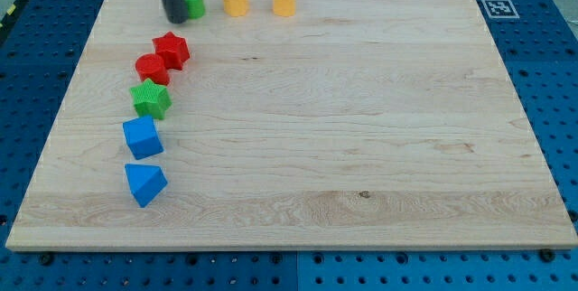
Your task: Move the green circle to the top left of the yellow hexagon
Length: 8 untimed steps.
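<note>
One smooth dark rod's tip (174,18), without jaws, touches the green circle (192,3) beside the yellow hexagon (236,0).

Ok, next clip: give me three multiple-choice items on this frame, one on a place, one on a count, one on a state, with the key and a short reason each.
1. Where does the green circle sit?
A. along the board's top edge, toward the view's left
B. at the board's bottom right corner
C. at the centre of the board

2. How many yellow blocks are on the board?
A. none
B. two
C. four

3. How does my tip stand to the green circle?
A. far off at the view's right
B. close against its left side, partly covering it
C. resting on a blue block

Key: 1 A, it lies in the top row left of the yellow hexagon. 2 B, the hexagon and another yellow block. 3 B, the rod overlaps the circle's left edge.
</note>
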{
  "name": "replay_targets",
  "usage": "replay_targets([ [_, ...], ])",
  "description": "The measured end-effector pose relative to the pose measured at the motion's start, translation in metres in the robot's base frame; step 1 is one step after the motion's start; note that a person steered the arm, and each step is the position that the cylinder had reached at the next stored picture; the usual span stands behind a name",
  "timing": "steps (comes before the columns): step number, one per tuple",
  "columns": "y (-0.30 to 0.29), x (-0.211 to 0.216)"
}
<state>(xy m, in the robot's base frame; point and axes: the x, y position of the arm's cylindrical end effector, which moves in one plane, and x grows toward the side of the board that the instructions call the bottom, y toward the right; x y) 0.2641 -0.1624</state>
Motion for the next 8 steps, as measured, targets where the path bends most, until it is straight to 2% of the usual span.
replay_targets([
  [2, 0.025, -0.016],
  [3, 0.017, -0.013],
  [4, -0.015, -0.014],
  [5, -0.030, -0.059],
  [6, -0.029, -0.073],
  [8, -0.022, -0.072],
])
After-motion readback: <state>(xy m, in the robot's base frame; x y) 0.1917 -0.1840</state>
